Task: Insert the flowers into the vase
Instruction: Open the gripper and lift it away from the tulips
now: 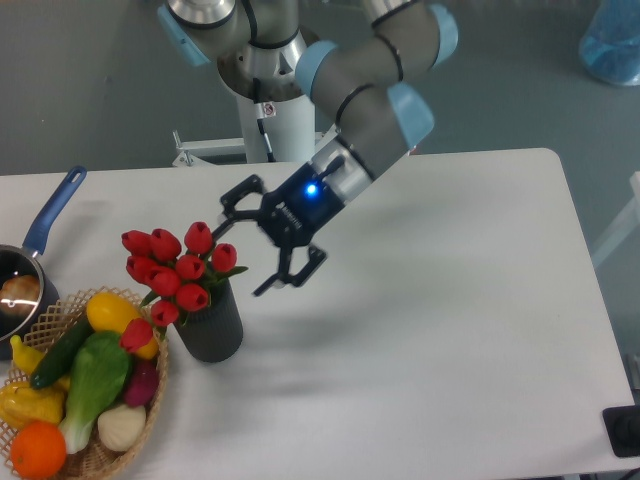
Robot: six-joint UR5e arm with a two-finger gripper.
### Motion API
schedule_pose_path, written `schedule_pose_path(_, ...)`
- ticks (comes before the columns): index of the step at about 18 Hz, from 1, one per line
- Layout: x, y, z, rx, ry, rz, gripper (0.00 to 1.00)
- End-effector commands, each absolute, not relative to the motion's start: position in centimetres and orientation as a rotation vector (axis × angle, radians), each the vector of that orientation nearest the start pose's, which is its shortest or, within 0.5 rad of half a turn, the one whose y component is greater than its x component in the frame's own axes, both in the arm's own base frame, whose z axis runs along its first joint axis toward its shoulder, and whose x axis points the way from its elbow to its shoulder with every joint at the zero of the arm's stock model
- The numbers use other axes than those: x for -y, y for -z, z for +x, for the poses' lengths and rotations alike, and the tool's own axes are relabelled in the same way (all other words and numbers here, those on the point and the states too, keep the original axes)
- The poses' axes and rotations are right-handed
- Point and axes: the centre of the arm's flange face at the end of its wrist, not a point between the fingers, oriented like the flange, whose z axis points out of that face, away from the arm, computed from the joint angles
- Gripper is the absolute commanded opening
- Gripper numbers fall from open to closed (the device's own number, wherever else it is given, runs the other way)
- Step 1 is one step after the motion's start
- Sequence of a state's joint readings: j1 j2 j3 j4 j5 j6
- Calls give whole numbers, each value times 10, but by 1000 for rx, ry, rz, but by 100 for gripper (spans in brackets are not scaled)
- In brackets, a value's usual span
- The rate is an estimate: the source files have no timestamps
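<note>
The flowers (178, 272), a bunch of red tulip buds on green stems, stand with their stems down in the vase (212, 326), a dark ribbed cylinder on the white table at the left. The buds lean out to the left over the vase's rim. My gripper (262, 240) hangs open up and to the right of the bunch, its black fingers spread wide and apart from the buds. Nothing is between the fingers.
A wicker basket (140, 418) full of toy fruit and vegetables stands just left of the vase, touching or nearly touching it. A blue-handled saucepan (30, 260) sits at the table's left edge. The robot's base (270, 110) stands behind the table.
</note>
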State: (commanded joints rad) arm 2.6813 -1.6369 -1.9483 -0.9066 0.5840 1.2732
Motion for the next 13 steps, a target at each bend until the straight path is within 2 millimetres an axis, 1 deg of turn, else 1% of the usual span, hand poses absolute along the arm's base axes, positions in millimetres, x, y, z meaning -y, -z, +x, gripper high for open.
schedule_pose_path(2, -403, -401, -359, -301, 108, -2199, 100)
schedule_pose_path(4, -396, -409, -371, -304, 20, -2284, 100)
schedule_pose_path(6, -387, -412, -383, -291, -62, -2380, 100)
schedule_pose_path(9, -370, -410, -400, -259, -192, -2562, 100)
schedule_pose_path(13, -346, -409, -420, -194, -288, -2688, 100)
